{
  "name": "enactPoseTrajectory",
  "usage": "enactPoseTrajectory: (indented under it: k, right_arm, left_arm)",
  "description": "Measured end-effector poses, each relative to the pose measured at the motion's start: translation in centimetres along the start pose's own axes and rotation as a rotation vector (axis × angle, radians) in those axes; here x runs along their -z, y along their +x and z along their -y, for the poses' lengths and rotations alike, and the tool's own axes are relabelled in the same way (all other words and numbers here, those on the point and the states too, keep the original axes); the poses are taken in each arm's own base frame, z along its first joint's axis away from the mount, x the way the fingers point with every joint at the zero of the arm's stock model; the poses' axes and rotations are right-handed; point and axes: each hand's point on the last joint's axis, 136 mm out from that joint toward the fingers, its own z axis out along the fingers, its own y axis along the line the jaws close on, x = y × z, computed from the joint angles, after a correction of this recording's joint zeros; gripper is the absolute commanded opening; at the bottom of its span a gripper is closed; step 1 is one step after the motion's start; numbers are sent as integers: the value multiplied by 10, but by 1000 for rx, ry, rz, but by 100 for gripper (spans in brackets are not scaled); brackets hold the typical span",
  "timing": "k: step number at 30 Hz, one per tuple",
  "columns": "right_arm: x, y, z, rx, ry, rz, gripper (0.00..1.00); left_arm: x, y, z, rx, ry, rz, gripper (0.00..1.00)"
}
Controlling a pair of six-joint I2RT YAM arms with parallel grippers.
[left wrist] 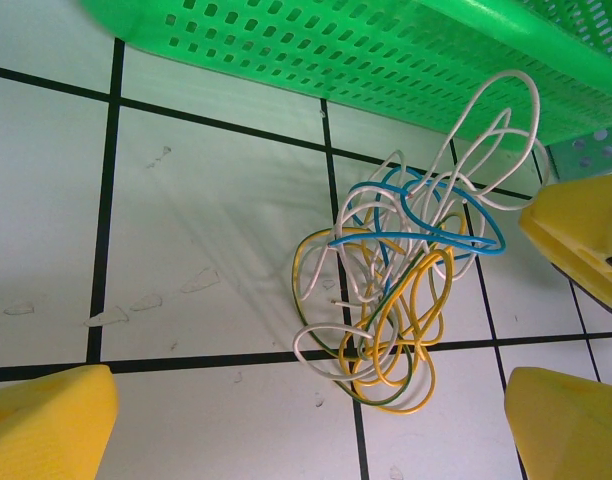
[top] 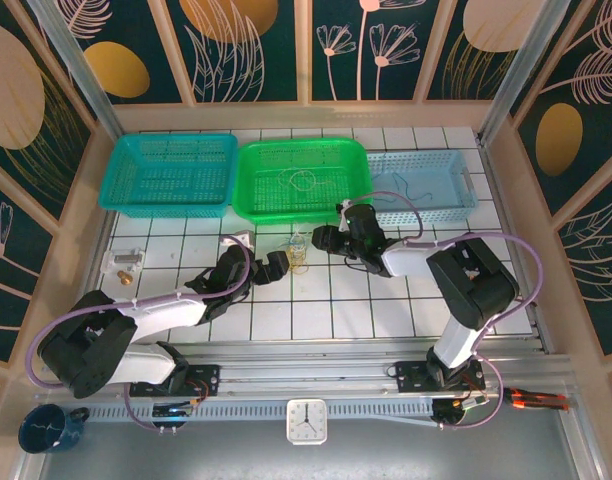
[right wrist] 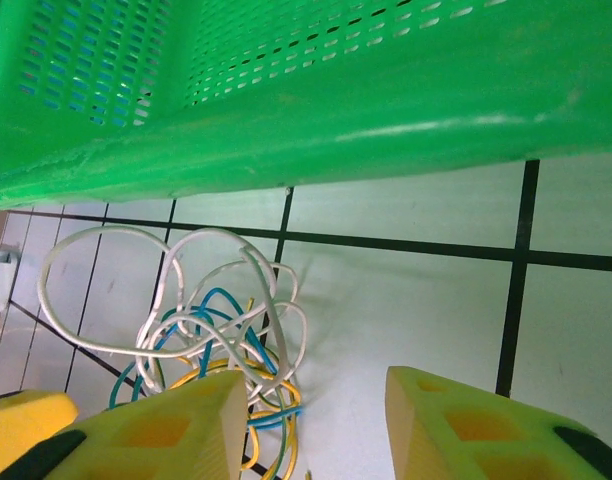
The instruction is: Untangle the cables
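Cables point(left wrist: 386, 300) formed a light, springy knot on the worktop point(left wrist: 186, 250), probably best pinched at a loose outer loop, while the left end effector point(left wrist: 306, 425) and right end effector point(right wrist: 316, 420) gaped empty.

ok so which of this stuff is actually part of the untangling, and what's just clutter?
Job: cable tangle, left gripper, right gripper, green basket, blue basket, teal basket (probably sorting bins).
Lying about: mug, clock, small metal parts, hand tool.
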Motion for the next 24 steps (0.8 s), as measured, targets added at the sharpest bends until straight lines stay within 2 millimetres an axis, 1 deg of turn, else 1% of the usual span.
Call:
enactPoseTrajectory:
  k: [8,12,14,19,22,24]
  right_arm:
    - [-4,-9,-6,1,-12,16,38]
    - [-9,-13,-7,-6,-19,25,33]
    - [-11,-11,-6,-14,-17,20,27]
    - [-12,-10,-6,-26,-25,14,0]
    - [-11,-10,-8,-32,-35,15,0]
    - [-7,-11,-12,-33,-44,15,0]
  left_arm:
    - [0,0,0,0,0,0,99]
    - [0,0,0,0,1,-1,99]
    - [0,0,0,0,2,-2,99]
    - [0,0,0,0,2,-2,99]
    - [0,0,0,0,2,-2,99]
    - [0,0,0,0,2,-2,99]
